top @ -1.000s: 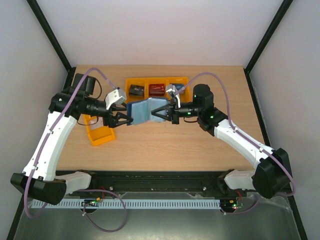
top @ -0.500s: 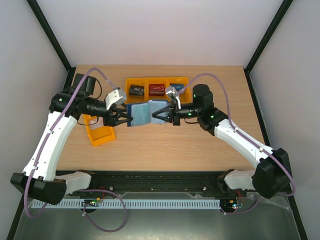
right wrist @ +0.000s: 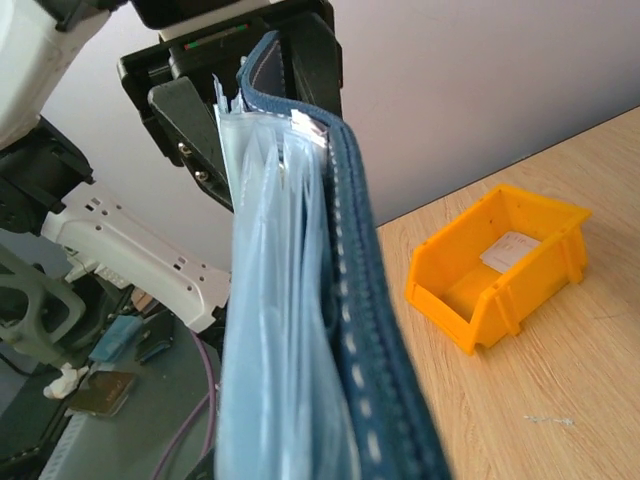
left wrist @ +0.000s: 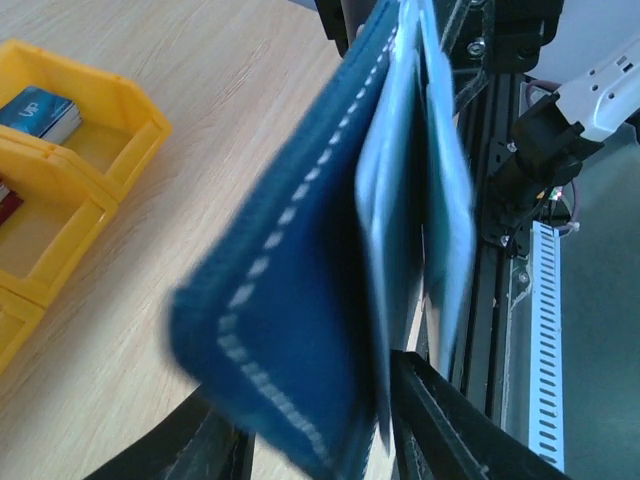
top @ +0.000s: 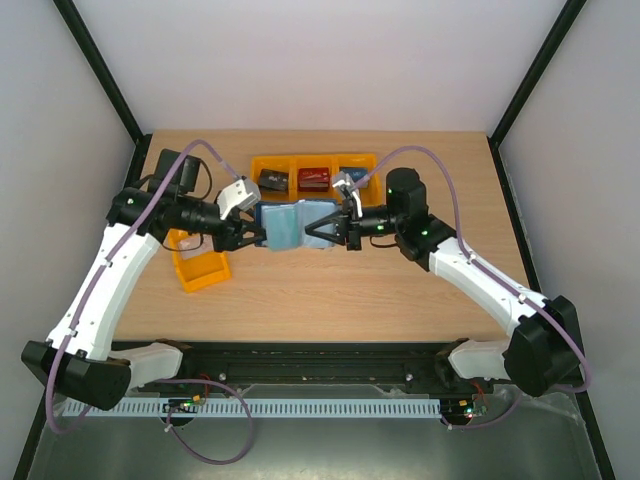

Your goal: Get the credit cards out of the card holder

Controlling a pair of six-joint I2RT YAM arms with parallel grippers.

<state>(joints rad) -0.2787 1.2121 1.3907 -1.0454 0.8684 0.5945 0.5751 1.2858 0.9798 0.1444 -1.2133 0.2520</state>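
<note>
card holder (top: 283, 226) hangs in the air over the middle of the wooden table (top: 330, 295), between the two arms, with white walls around. a long orange bin (top: 262, 163) just behind it holds dark, red and blue stacks. a small orange bin (top: 200, 278) lies under the left arm. right tool (top: 312, 233) is clamped tight on the holder's right edge. left tool (top: 255, 238) straddles the left edge, part closed, grip unclear. since a second ago the left tool has narrowed and moved in.
</note>
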